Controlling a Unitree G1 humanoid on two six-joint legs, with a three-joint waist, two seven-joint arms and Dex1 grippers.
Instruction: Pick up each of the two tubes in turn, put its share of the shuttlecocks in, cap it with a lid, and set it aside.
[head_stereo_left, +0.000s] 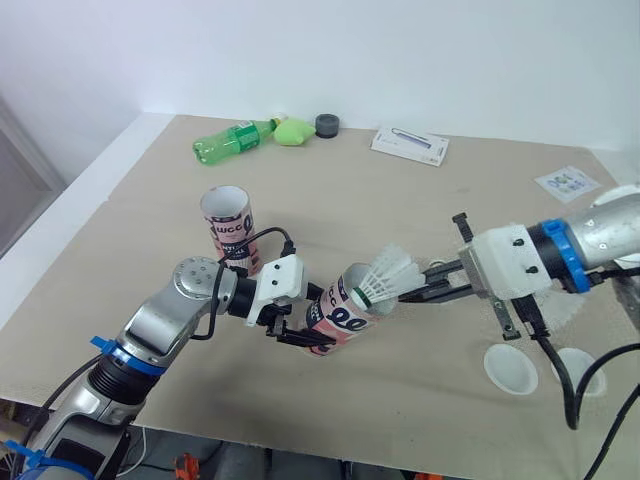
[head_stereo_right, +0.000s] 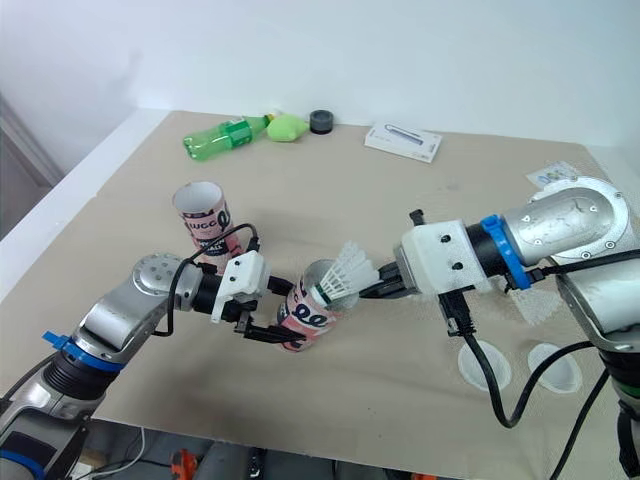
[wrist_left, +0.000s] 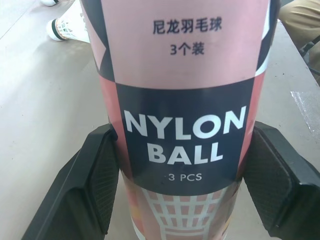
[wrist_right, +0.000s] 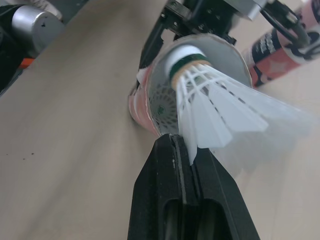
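Note:
My left gripper (head_stereo_left: 305, 330) is shut on a pink "NYLON BALL" tube (head_stereo_left: 340, 318), holding it tilted above the table with its open mouth toward my right arm. Its black fingers (wrist_left: 85, 190) press on both sides of the tube (wrist_left: 185, 100). My right gripper (head_stereo_left: 405, 292) is shut on the skirt of a white shuttlecock (head_stereo_left: 388, 276). The shuttlecock's cork head (wrist_right: 187, 60) sits just inside the tube's rim (wrist_right: 160, 65). Deeper in the tube, the skirt of another shuttlecock (wrist_right: 165, 107) shows. A second tube (head_stereo_left: 228, 228) stands upright and open behind my left arm.
Two white lids (head_stereo_left: 510, 368) (head_stereo_left: 578, 372) lie on the table under my right arm. Another shuttlecock (wrist_left: 67, 27) lies on the table. At the far edge are a green bottle (head_stereo_left: 232, 138), a green object (head_stereo_left: 293, 131), a dark cap (head_stereo_left: 327, 125) and a white packet (head_stereo_left: 410, 145).

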